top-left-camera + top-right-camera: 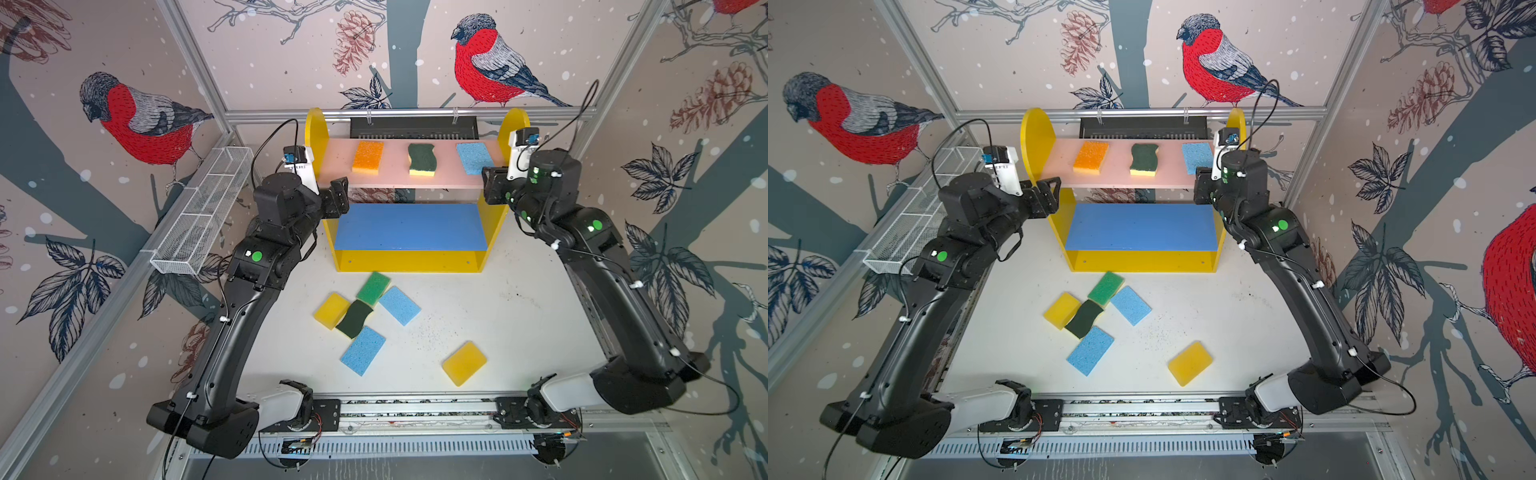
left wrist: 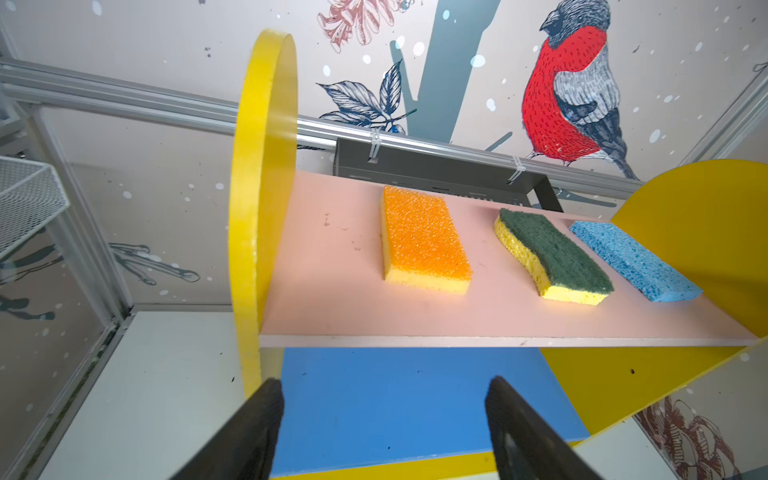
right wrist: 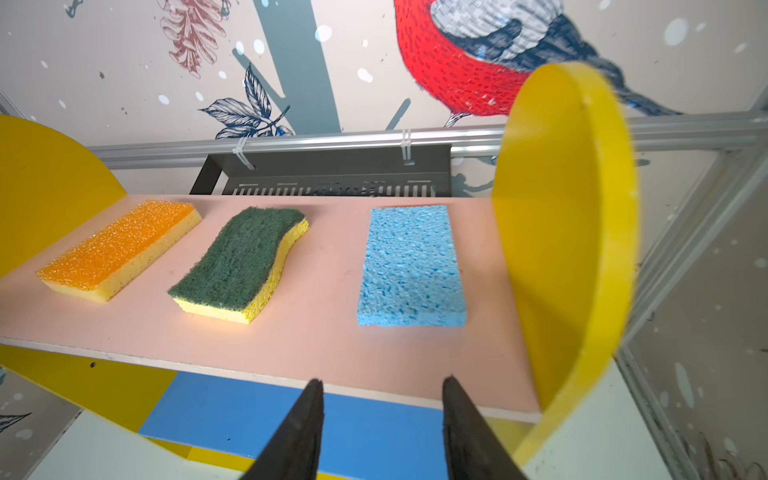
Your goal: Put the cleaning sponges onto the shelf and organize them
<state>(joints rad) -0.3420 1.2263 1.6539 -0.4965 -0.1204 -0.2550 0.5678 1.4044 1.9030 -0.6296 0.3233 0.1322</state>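
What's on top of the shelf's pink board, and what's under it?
Three sponges lie apart in a row on the pink board: an orange sponge, a wavy green scourer, a light blue sponge. Under it, the whole blue board is bare.

No word, number or brand can be read in any view. The nearest thing to writing is a row of raised marks on the dark grey slotted metal box [image 3: 332, 183] behind the yellow shelf [image 3: 316, 332] with its pink upper board. In the right wrist view these marks sit just above the slots and are too blurred to make out. In both top views the white camera housing [image 1: 300, 166] on the left arm's wrist carries a short line of small dark print, too small to read. A plain round green sticker [image 1: 257, 256], bearing no writing, sits on the left arm. A second green sticker [image 1: 597, 225] of the same kind sits on the right arm.
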